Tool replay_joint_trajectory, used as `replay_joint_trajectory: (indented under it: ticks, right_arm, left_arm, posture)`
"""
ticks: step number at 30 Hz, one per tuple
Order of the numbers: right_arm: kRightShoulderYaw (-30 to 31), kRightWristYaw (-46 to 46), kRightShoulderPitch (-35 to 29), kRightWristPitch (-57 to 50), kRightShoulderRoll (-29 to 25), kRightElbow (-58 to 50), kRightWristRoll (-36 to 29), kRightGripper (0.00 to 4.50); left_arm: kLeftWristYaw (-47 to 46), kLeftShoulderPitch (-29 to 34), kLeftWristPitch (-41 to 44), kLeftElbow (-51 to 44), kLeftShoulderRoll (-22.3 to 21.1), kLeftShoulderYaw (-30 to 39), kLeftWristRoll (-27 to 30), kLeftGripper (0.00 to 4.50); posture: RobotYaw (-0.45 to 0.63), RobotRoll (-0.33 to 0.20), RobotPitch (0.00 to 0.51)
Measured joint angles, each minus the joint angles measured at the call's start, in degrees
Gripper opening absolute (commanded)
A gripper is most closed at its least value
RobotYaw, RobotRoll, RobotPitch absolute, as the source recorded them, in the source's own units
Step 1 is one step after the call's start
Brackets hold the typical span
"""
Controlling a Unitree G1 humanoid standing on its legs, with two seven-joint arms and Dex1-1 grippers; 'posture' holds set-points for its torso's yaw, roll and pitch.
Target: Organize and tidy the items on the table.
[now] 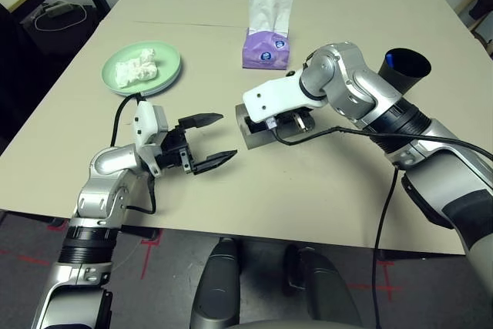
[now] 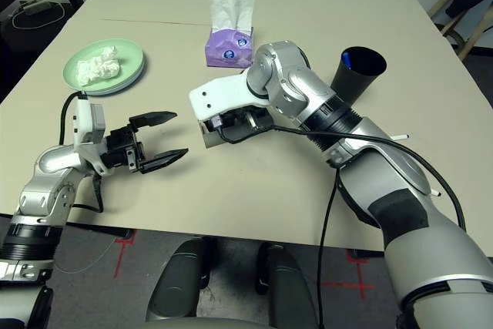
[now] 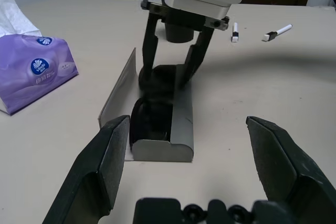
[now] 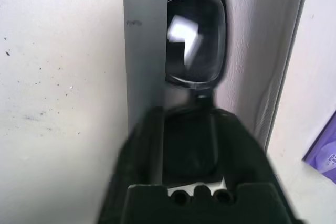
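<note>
The right pincer (image 3: 173, 69) is lowered into the open grey glasses case (image 3: 181, 124), which lies near the middle of the tabletop (image 1: 323, 182). Its two fingers straddle the black sunglasses (image 4: 195, 40) lying inside the case. The fingers stand slightly apart around the frame; whether they pinch it or have already let go cannot be told from these views. The case lid stands open on the side toward the purple tissue box (image 1: 266, 46).

The left pincer (image 1: 206, 141) hovers just above the tabletop, near the case on the robot's left side, spread wide and holding nothing.

Progress, as a judgement:
- Sunglasses: seated in the case, or nearly so. Closing the lid remains.
- Crumpled white tissue (image 1: 135, 67): rests on the pale green plate (image 1: 166, 55) at far left. Disposal or sorting appears pending.
- Black cup (image 1: 404, 71): stands beside the right forearm, with something blue at its inner rim.
- Two pens (image 3: 275, 31): lie loose on the tabletop beyond the case and probably belong in the cup.

Limits of view:
- A blue plate may lie under the green one; only a thin edge shows.
- The right hand covers most of the case in the head views.
- The right wrist view is partly blocked by its own fingers, so the contact points on the frame are hidden.
</note>
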State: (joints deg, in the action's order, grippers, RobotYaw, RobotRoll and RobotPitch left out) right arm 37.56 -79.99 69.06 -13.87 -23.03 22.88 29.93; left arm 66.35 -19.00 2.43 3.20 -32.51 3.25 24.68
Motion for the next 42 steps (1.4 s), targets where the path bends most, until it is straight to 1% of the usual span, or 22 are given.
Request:
replay_joint_trajectory:
  ticks: [2,3,4,11,14,17,20,22,24,29,31,32,36,38,40,42]
  right_arm:
    - [0.0,0.2,0.0,0.0,0.0,0.0,0.0,3.87]
    - [0.0,0.4,0.0,0.0,-0.1,0.0,0.1,4.29]
    - [0.0,0.5,0.1,0.0,-0.1,-0.1,0.1,4.45]
    - [-1.5,0.8,0.5,-2.0,-0.9,-3.0,-0.1,4.45]
    - [-3.7,-0.1,0.6,-5.2,-2.0,-6.6,-1.0,4.45]
    - [-7.4,-0.6,-0.6,-10.3,-4.1,-11.9,-2.7,4.45]
    - [-11.5,-1.0,-5.0,-17.1,-5.7,-17.9,-5.8,4.45]
    - [-14.1,-0.4,-8.9,-21.0,-5.5,-21.1,-8.9,4.45]
    - [-16.9,1.2,-12.8,-22.4,-5.3,-23.2,-12.4,4.45]
    - [-26.2,8.0,-21.5,-26.5,-3.5,-27.6,-20.7,4.45]
    - [-28.5,10.2,-24.4,-27.9,-3.0,-28.6,-23.5,4.45]
    - [-30.7,12.3,-26.3,-28.2,-2.1,-29.1,-25.2,4.45]
    - [-37.1,17.8,-33.2,-28.2,1.1,-29.4,-31.7,4.45]
    - [-40.7,20.6,-36.8,-26.2,3.5,-28.9,-35.5,4.45]
    - [-41.4,22.1,-38.2,-22.8,3.6,-28.1,-37.3,4.45]
    - [-42.3,22.8,-40.0,-16.9,2.8,-26.8,-38.3,4.45]
  left_arm:
    - [0.1,-0.4,-0.2,0.2,0.0,0.0,0.0,4.50]
    - [0.3,-0.7,-0.4,0.2,0.0,0.0,0.0,4.50]
    - [0.5,-0.8,-0.6,0.4,0.0,-0.1,0.0,4.50]
    - [2.3,-2.4,-2.2,4.2,0.1,-1.3,-0.2,4.50]
    - [3.0,-4.4,-3.1,6.6,0.1,-1.6,-0.3,4.50]
    - [3.0,-6.0,-3.7,9.1,0.3,-1.8,-0.7,4.50]
    - [3.1,-7.1,-4.3,11.1,0.4,-1.9,-1.1,4.50]
    - [3.5,-7.4,-4.6,11.7,0.3,-1.9,-1.1,4.50]
    - [4.1,-7.8,-4.9,12.3,0.2,-2.0,-1.2,4.50]
    - [5.2,-8.9,-5.1,14.1,-0.1,-2.1,-1.7,4.50]
    - [5.4,-9.5,-5.2,14.5,-0.2,-2.1,-1.8,4.50]
    - [5.3,-9.6,-5.2,14.6,-0.2,-2.1,-1.8,4.50]
    - [5.2,-9.6,-5.1,15.0,-0.1,-2.1,-2.1,4.50]
    - [4.9,-9.6,-5.0,14.9,-0.1,-2.1,-2.1,4.50]
    - [4.5,-9.6,-5.0,14.5,0.0,-2.1,-2.1,4.50]
    - [4.1,-9.6,-5.0,13.7,0.0,-2.0,-2.1,4.50]
  posture:
    - [0.26,0.000,0.162]
    - [0.26,0.000,0.162]
    - [0.25,0.000,0.160]
    - [0.20,0.000,0.144]
    - [0.18,0.000,0.141]
    - [0.15,0.000,0.140]
    - [0.13,0.000,0.142]
    - [0.12,0.000,0.146]
    - [0.11,0.000,0.149]
    - [0.10,0.000,0.154]
    - [0.10,0.000,0.156]
    - [0.10,0.000,0.156]
    - [0.11,0.000,0.163]
    - [0.12,0.000,0.167]
    - [0.13,0.000,0.169]
    - [0.13,0.000,0.170]
